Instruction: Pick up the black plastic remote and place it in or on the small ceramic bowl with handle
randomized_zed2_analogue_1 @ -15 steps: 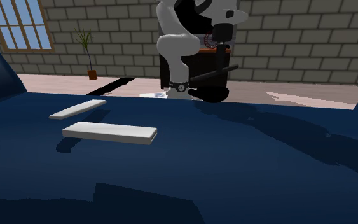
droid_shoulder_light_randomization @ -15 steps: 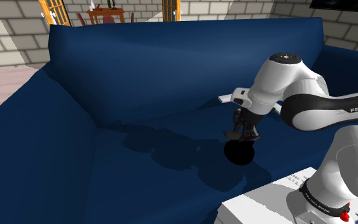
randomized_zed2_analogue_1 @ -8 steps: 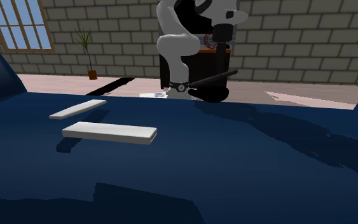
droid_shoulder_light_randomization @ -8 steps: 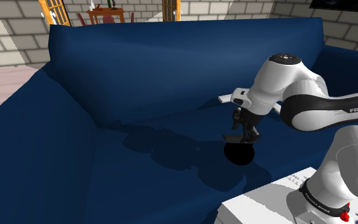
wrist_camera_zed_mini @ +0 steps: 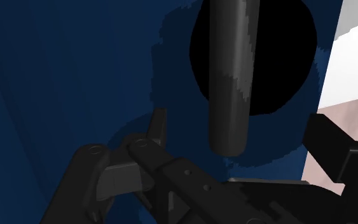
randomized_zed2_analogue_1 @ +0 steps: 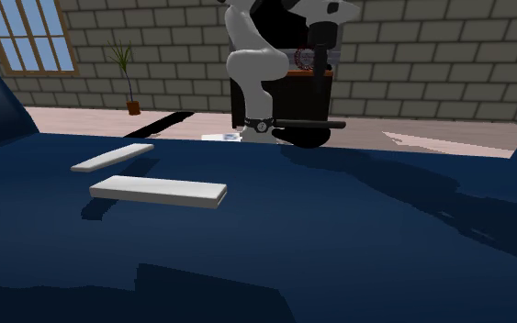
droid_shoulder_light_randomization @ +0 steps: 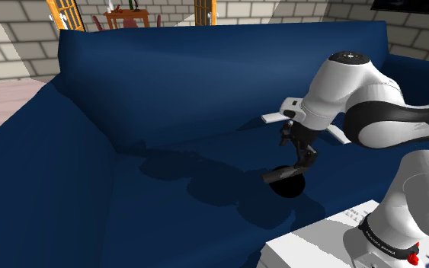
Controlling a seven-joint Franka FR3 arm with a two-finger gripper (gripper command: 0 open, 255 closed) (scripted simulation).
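Now that the black remote (droid_shoulder_light_randomization: 284,173) is no longer tilted as it was a second ago, it is seen laid level across the top of the round black bowl (droid_shoulder_light_randomization: 289,187). The bowl is set on the seat of a dark blue sofa (droid_shoulder_light_randomization: 167,114), near the white stand (droid_shoulder_light_randomization: 312,245) at the shoulder view's lower right. In the second exterior view the remote is drawn as a flat dark bar over the bowl's rim, with the claw (droid_shoulder_light_randomization: 304,154) directly above it. In the wrist view the claw's two fingers are spread wide to either side of the remote's near end, and neither is touching it, so the remote is judged to have been let go. The placing appears to be done or very nearly so. Because the remote is balanced on the rim rather than sunk inside, a straight lift away is called for, lest it be knocked off. Two pale flat slabs (randomized_zed2_analogue_1: 158,191) are left lying close together on the sofa
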